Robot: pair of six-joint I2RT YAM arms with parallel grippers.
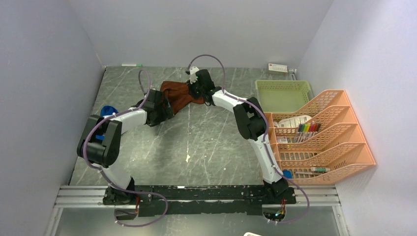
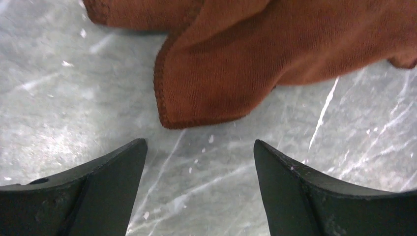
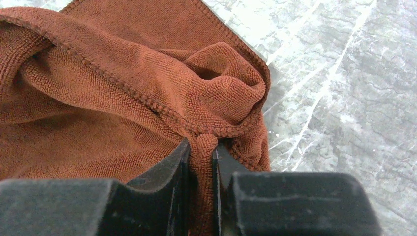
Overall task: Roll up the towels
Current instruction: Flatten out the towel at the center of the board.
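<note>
Top external view: the rust-brown towel (image 1: 179,95) lies crumpled at the far middle of the table (image 1: 196,142), between the two arms. Its bulk runs roughly left to right, and one lobe hangs toward the near side. The right hand (image 1: 196,90) sits on the towel's right-hand edge. The left hand (image 1: 166,105) is at its left near edge. A blue patch (image 1: 108,111), judged to be the second towel, shows at the far left behind the left arm and well apart from both hands. A green basket (image 1: 282,94) and an orange rack (image 1: 319,140) stand to the right.

Left wrist view: the left hand (image 2: 199,147) is spread wide and carries nothing, with bare table showing between its fingers. A hemmed corner of the brown towel (image 2: 216,78) points toward it from straight ahead, near the fingertips but not touching them.

Right wrist view: the right hand (image 3: 200,155) is clamped narrow on a gathered pinch of the towel's hem (image 3: 204,140). The cloth (image 3: 113,98) bunches away to the left, with a rumpled fold just beyond the grip.

Assessment: the towel is not yet flat and no roll has begun. The deciding relation is that the free corner lies directly ahead of the open left hand. A short advance and a closing grip would let the two hands draw the cloth out along its left-right axis.
</note>
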